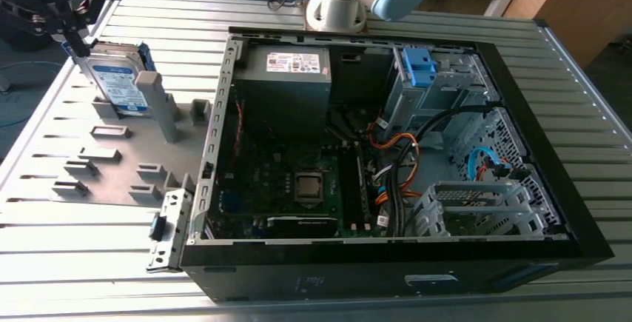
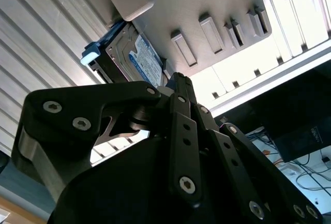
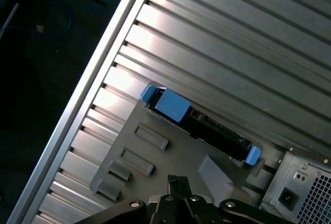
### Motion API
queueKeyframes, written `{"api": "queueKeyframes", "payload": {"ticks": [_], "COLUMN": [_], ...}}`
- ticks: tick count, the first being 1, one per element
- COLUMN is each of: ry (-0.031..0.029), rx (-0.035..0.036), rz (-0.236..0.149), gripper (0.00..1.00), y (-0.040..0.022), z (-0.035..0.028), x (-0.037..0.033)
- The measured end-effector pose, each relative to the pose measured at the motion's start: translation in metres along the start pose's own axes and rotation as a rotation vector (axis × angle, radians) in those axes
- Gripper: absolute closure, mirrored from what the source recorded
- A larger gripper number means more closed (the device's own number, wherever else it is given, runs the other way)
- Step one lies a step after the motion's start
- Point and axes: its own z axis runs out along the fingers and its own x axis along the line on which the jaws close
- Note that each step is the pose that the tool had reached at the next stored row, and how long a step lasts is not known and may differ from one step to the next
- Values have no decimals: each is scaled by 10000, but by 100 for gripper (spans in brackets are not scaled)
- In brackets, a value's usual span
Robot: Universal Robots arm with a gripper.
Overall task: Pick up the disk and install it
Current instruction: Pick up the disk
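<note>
**A:** Exterior view, upper left: where's the gripper (image 1: pixel 75 41)?

**B:** At the disk's (image 1: pixel 117 78) upper left corner; whether it touches, I can't tell. In both wrist views its fingers (image 2: pixel 178 87) look pressed together, pinching nothing.

**A:** And the disk?

**B:** On edge in the grey rack (image 1: pixel 109 166), behind 1 post (image 1: pixel 150 89), well left of the case (image 1: pixel 395 270).

**A:** Step?

**B:** Pickup, I'd judge, with no grip yet. It calls for fingers spread and squared over the top edge.

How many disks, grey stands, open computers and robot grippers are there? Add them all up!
disk: 1
grey stand: 1
open computer: 1
gripper: 1
Total: 4
</note>
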Motion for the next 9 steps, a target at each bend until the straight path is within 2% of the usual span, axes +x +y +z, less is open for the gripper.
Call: {"api": "queueKeyframes", "payload": {"ticks": [9], "ry": [4], "rx": [-1], "rz": [-147], "gripper": [89], "y": [0], "z": [0], "x": [0]}}
